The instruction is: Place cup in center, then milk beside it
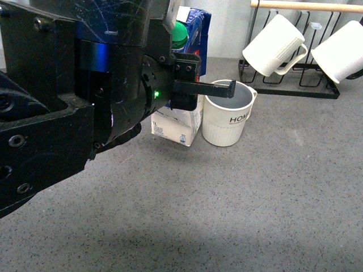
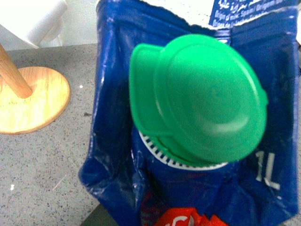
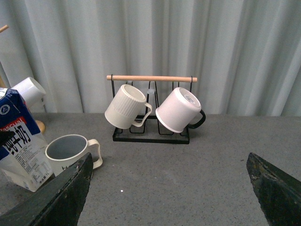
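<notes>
Yeah, the tilted, green-capped blue-and-white milk carton [image 1: 177,126] was gripped by the left tool [image 1: 227,88] right beside the off-white ribbed mug [image 1: 227,122] on the grey tabletop [image 1: 227,215], while the right tool [image 3: 169,160] was held wide open.

Glossy plastic cap [image 2: 200,99] on creased carton [image 2: 117,141]; matt ribbed cup [image 1: 227,120]; speckled table [image 1: 227,215].

Cup [image 1: 227,120] wall: black "HOM", the rest cut off. Milk carton [image 2: 113,94]: white "1L" on blue. Right wrist view: Latin lettering on its side.
</notes>
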`<state>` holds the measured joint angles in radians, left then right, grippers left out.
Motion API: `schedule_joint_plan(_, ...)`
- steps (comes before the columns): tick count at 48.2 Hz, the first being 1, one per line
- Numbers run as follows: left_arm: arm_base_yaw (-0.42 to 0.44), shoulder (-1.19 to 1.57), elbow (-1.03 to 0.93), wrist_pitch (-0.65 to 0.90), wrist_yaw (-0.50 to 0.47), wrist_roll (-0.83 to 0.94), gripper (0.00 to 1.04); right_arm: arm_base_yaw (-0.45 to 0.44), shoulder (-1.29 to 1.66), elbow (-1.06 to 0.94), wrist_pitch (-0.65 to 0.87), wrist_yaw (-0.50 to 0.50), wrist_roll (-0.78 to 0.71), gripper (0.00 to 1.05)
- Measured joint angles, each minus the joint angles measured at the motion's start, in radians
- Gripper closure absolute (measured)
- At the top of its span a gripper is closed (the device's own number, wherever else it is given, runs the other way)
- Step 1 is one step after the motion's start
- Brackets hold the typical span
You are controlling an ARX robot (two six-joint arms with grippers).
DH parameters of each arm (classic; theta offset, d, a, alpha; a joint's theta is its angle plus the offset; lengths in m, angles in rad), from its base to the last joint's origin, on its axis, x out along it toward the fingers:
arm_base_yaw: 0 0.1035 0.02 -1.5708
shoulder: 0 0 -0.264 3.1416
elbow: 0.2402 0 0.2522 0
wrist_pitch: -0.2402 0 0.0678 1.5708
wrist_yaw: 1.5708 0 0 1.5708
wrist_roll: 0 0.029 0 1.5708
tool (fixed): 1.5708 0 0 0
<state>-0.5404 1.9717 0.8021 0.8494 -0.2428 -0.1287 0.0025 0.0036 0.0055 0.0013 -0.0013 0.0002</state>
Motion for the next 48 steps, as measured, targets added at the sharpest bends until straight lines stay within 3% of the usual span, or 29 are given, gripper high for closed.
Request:
schedule_joint_plan(4,0.000,0.016,0.014,0.000,-0.005,0.019,0.74,0.000,0.000,0.000,0.000,0.000,0.000,0.09)
schedule_joint_plan(19,0.000,0.043,0.020,0.002,-0.016,0.042,0.72,0.000,0.000,0.000,0.000,0.000,0.000,0.09)
schedule_joint_plan(30,-0.005,0.040,0.017,0.010,-0.020,0.042,0.39,0.000,0.000,0.000,0.000,0.000,0.000,0.09)
schedule_joint_plan(38,-0.015,-0.029,-0.033,0.021,-0.022,0.037,0.06,0.000,0.000,0.000,0.000,0.000,0.000,0.09)
schedule_joint_plan(48,-0.019,-0.188,-0.126,0.004,-0.026,0.003,0.06,0.000,0.000,0.000,0.000,0.000,0.000,0.09)
